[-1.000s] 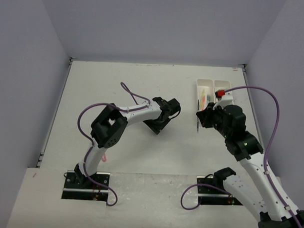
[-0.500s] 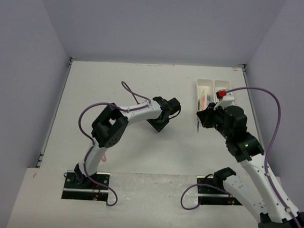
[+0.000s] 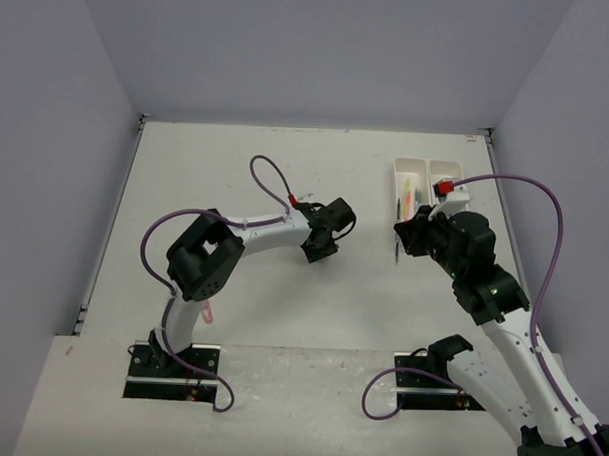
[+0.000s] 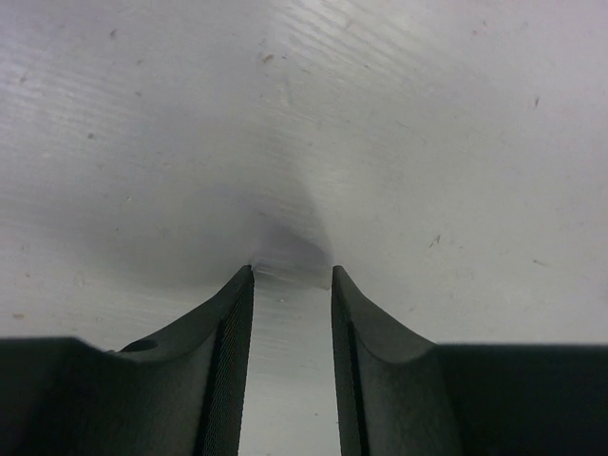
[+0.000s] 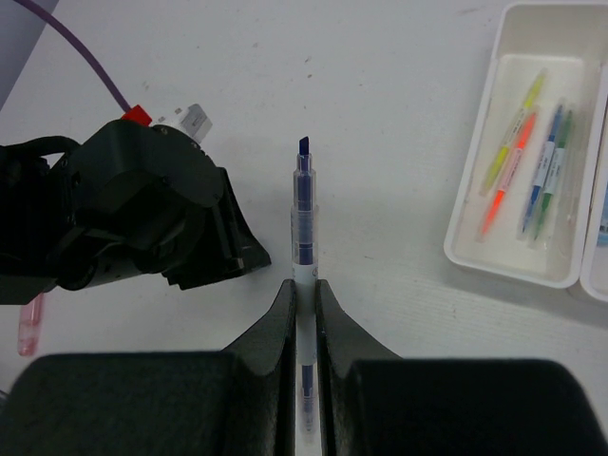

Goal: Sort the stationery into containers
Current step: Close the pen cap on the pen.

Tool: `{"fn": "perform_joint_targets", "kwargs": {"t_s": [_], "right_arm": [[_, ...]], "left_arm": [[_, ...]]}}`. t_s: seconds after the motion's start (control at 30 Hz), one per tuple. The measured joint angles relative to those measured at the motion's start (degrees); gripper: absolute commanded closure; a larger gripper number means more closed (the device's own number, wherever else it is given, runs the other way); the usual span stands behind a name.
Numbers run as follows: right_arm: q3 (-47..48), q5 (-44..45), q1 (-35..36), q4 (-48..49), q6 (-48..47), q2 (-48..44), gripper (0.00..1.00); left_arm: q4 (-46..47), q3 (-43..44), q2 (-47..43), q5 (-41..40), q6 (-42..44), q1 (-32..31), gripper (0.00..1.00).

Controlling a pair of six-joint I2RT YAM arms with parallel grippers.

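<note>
Your right pincer [image 5: 304,290] is clamped on a blue pen [image 5: 304,214]; your left pincer [image 4: 293,285] stands partly open with only bare counter [image 4: 427,114] between its fingers.

From overhead you see that pen only as a thin dark sliver under the right pincer, near the trays and outside them. The second tray [image 5: 598,275] is cut off at the right wrist view's edge, and a pink pen [image 5: 30,323] at its left is partly hidden by your left arm. The counter is matte white, faintly scuffed and speckled, boxed in by plain pale lilac walls [image 3: 321,48]. The held pen has a clear barrel and a dark-blue chisel tip. The nearer tray [image 5: 513,269] is white plastic with rounded corners; yellow, orange, blue and green pens lie lengthwise in it. The fingers are black with finely ribbed pads.
</note>
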Motion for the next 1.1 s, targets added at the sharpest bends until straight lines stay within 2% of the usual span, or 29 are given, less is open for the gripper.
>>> {"fn": "perform_joint_targets", "kwargs": {"t_s": [0.13,0.37,0.53,0.6,0.67,0.9,1.1], "right_arm": [[0.0,0.0,0.0,0.0,0.0,0.0,1.0],[0.0,0.0,0.0,0.0,0.0,0.1,1.0],[0.0,0.0,0.0,0.0,-0.2,0.2,1.0],[0.0,0.0,0.0,0.0,-0.2,0.2,1.0],[0.0,0.0,0.0,0.0,-0.2,0.4,1.0],[0.0,0.0,0.0,-0.1,-0.2,0.9,1.0],[0.0,0.0,0.0,-0.1,-0.2,0.9,1.0]], "left_arm": [[5.1,-1.3,-0.6,3.0,15.7,0.0,0.7],[7.5,-0.8,0.1,5.9,35.3,-0.3,0.58],[8.0,0.3,1.0,5.4,41.8,-0.5,0.29],[8.2,0.4,1.0,4.6,42.8,-0.6,0.18],[8.2,0.4,1.2,3.6,43.2,-0.6,0.15],[8.0,0.3,1.2,0.4,40.3,-0.5,0.17],[3.2,0.0,0.6,-4.4,25.5,-0.3,0.2]]}}
